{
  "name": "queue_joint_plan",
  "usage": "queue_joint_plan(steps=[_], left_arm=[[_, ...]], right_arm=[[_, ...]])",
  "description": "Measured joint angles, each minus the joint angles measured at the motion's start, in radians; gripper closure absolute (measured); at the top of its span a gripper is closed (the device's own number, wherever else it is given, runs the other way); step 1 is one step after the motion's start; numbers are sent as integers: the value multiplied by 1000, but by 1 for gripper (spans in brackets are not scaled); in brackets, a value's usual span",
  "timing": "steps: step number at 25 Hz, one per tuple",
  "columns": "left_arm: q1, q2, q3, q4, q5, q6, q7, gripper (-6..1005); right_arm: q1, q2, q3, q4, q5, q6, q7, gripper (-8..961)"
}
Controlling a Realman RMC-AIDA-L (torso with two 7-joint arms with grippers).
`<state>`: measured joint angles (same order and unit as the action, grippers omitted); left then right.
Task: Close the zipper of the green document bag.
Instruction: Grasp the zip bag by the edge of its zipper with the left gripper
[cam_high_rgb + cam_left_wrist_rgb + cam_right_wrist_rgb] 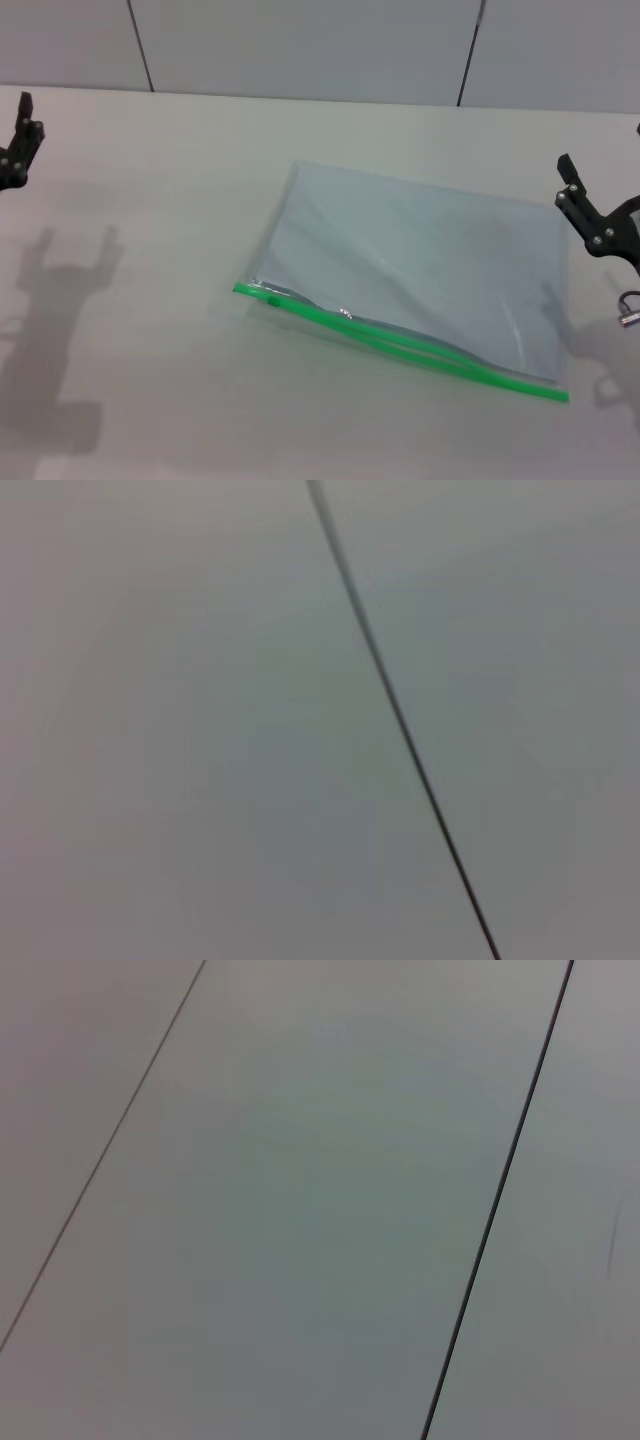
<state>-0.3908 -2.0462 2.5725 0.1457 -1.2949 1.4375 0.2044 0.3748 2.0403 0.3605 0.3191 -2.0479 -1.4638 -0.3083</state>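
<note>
**Bag flat at centre, both hands out wide, zipper not yet closed**

I see the green document bag (420, 270) lying flat on the table (150, 300), a little right of centre in the head view. The zipper (400, 340) runs along the bag's near long edge, its long axis going from about 10 o'clock down to 4 o'clock. The small slider tab (271, 297) sits close to the 10 o'clock end. From there toward 4 o'clock the 2 green tracks appear to bow apart, so I judge the zipper open along most of its length.

The left hand (20, 140) hangs at the far left edge of the view, well apart from the bag; from it the slider lies toward 4 o'clock. The right hand (590, 215) hovers just beside the bag's right short edge, so it is the nearer hand to the bag, though nearer to the zipper's 4 o'clock end than to the slider. Both hands' fingers are apart; only part of each shows. Both wrist views show just wall panels and seams, nothing of the bag.

My judgement: the coming move turns on reaching the slider at the 10 o'clock end and drawing it along the green strip toward 4 o'clock, with the other hand pinning the bag so it does not slide.
</note>
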Motion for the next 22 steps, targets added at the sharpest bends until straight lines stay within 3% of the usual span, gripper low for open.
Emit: queue_joint_plan(steps=[6, 14, 22], left_arm=[[7, 0, 54, 18, 29, -22, 86, 127], [8, -1, 258, 29, 87, -176, 195, 126], [16, -2, 282, 57, 165, -275, 256, 127]], right_arm=[[1, 0, 2, 0, 1, 7, 0, 142], [4, 0, 1, 0, 1, 8, 0, 142], [6, -1, 1, 0, 2, 8, 0, 143]])
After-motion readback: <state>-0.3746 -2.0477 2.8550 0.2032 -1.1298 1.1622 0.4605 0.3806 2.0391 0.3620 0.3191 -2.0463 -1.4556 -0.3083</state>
